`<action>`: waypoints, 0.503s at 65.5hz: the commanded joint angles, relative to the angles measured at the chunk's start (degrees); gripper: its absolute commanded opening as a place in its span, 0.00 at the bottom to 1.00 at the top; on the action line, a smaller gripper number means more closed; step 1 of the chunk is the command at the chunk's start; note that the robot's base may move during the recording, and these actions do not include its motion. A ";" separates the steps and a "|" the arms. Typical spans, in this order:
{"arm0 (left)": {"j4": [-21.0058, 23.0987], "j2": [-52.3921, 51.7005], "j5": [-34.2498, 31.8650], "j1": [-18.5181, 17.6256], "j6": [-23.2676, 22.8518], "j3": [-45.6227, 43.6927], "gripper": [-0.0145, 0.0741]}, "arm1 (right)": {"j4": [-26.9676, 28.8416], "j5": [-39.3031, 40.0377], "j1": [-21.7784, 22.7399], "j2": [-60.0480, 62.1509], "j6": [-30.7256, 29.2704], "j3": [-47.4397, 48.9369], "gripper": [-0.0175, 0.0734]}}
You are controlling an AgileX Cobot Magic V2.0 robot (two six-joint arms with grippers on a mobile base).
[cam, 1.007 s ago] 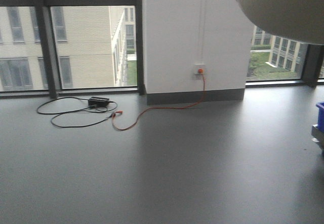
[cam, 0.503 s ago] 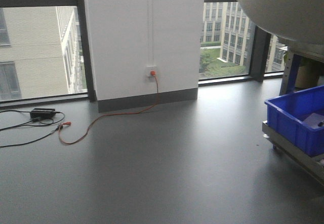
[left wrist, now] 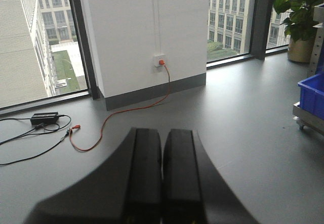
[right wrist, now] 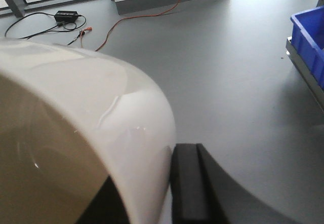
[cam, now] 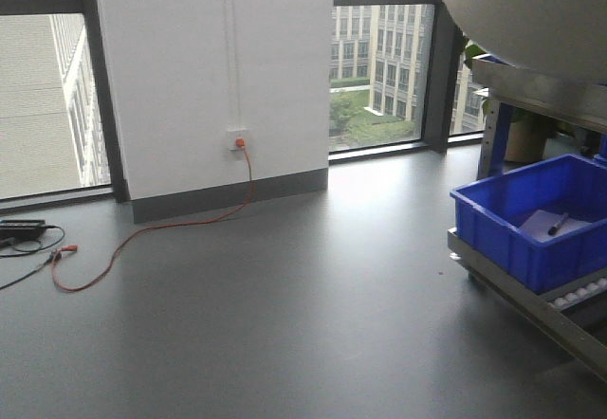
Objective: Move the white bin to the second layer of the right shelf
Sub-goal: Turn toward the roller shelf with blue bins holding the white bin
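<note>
The white bin (right wrist: 91, 133) fills the left of the right wrist view, carried above the grey floor. My right gripper (right wrist: 152, 193) is shut on its wall: one black finger (right wrist: 190, 183) lies on the outside, the other inside the bin. The bin's rounded base also shows at the top right of the front view (cam: 531, 11). My left gripper (left wrist: 162, 178) is shut and empty, its two black fingers pressed together above the floor. A steel rack level with white rollers (cam: 579, 298) shows at the front view's right edge, under a blue crate (cam: 531, 220).
A steel shelf level (cam: 541, 92) sits above the blue crate. The crate also shows in the left wrist view (left wrist: 314, 95) and right wrist view (right wrist: 309, 31). An orange cable (cam: 142, 234) and a black adapter (cam: 21, 227) lie on the floor by the white wall. A potted plant (left wrist: 298, 11) stands by the window.
The front view has swung right: wall and cables slid left, and the blue crate and steel rack came further into view. The bin stays held at the top right.
</note>
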State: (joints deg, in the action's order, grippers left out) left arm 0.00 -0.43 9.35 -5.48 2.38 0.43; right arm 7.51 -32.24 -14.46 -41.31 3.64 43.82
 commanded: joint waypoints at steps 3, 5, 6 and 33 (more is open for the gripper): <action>0.00 -0.18 -4.93 -0.23 -0.18 2.11 0.26 | 0.31 5.84 0.44 0.38 -0.11 1.75 0.25; 0.00 -0.18 -4.93 -0.23 -0.18 2.11 0.26 | 0.31 5.84 0.44 0.38 -0.11 1.75 0.25; 0.00 -0.18 -4.93 -0.23 -0.18 2.11 0.26 | 0.31 5.84 0.44 0.38 -0.11 1.75 0.25; 0.00 -0.18 -4.93 -0.23 -0.18 2.11 0.26 | 0.31 5.84 0.44 0.38 -0.11 1.75 0.25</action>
State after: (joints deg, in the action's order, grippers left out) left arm 0.00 -0.43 9.35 -5.48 2.38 0.43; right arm 7.51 -32.24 -14.46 -41.31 3.64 43.82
